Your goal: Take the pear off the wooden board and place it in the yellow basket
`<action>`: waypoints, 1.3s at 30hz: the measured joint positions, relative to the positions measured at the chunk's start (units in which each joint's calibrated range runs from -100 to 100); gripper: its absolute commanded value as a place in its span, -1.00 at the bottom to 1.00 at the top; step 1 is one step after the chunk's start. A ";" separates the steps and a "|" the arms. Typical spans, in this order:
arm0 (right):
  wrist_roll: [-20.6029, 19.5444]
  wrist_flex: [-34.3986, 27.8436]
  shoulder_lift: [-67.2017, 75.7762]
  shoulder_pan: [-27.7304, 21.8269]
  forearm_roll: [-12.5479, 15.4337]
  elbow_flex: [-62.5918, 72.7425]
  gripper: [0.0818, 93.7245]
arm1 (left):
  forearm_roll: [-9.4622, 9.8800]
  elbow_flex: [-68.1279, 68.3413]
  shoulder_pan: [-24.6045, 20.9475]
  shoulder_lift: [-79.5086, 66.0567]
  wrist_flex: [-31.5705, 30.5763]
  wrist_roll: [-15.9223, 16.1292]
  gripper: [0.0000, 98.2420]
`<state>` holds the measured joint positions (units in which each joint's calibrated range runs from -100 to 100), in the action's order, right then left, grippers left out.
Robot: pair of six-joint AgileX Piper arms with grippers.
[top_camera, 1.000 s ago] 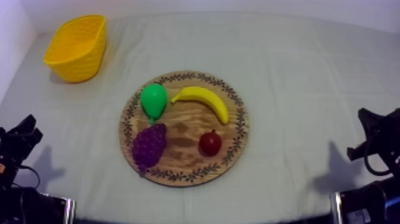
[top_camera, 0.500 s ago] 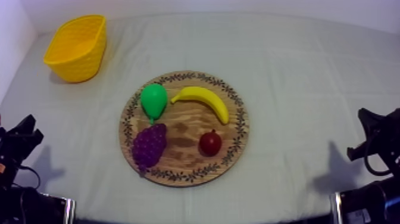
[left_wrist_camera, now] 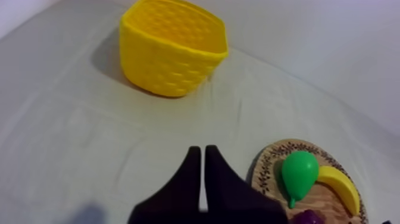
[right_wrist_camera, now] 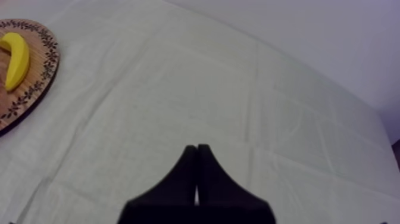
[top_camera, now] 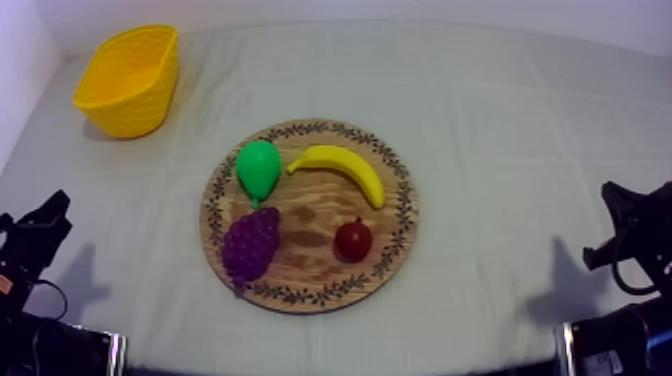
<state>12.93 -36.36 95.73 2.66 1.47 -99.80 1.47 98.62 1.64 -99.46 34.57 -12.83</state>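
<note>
The green pear lies on the upper left part of the round wooden board, stem toward the grapes. At the table's far left corner stands the yellow basket. My left gripper hangs well above the table at the left edge, well short of the board. In the left wrist view its fingers lie together as a narrow wedge, shut on nothing, with the basket ahead and the pear beside them. My right gripper hangs well above the table at the right edge; its fingers are shut over bare cloth.
Also on the board are a banana, purple grapes and a small red fruit. The right wrist view catches the board's rim and the banana. Open cloth lies between board and basket.
My left gripper has shifted slightly toward the table's middle. The right arm and all the fruit stay where they were.
</note>
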 measured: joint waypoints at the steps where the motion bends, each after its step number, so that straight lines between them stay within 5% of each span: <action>1: 0.00 0.00 0.00 0.00 0.00 0.00 -0.99 | 0.00 -0.05 0.78 0.53 -0.10 -0.28 -1.00; 8: 0.00 0.00 0.00 0.00 0.00 0.00 -0.99 | -0.18 -0.27 7.02 6.36 -1.13 0.05 -1.00; 18: 0.00 0.00 0.00 0.00 0.00 0.00 -0.99 | -3.93 -5.76 10.84 17.33 0.36 3.04 -1.00; 28: 0.00 0.00 0.00 0.00 0.00 0.00 -0.99 | -9.11 -19.40 7.12 33.06 15.33 9.82 -1.00; 34: 0.00 0.00 0.00 0.00 0.00 0.00 -0.99 | -12.18 -27.50 3.95 42.81 23.69 9.60 -1.00; 39: 0.00 0.00 0.00 0.00 0.00 0.00 -0.99 | -12.51 -34.68 4.55 50.72 29.57 9.23 -1.00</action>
<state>12.93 -36.36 95.73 2.66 1.47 -99.80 -11.04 63.94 6.19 -48.74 64.14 -3.60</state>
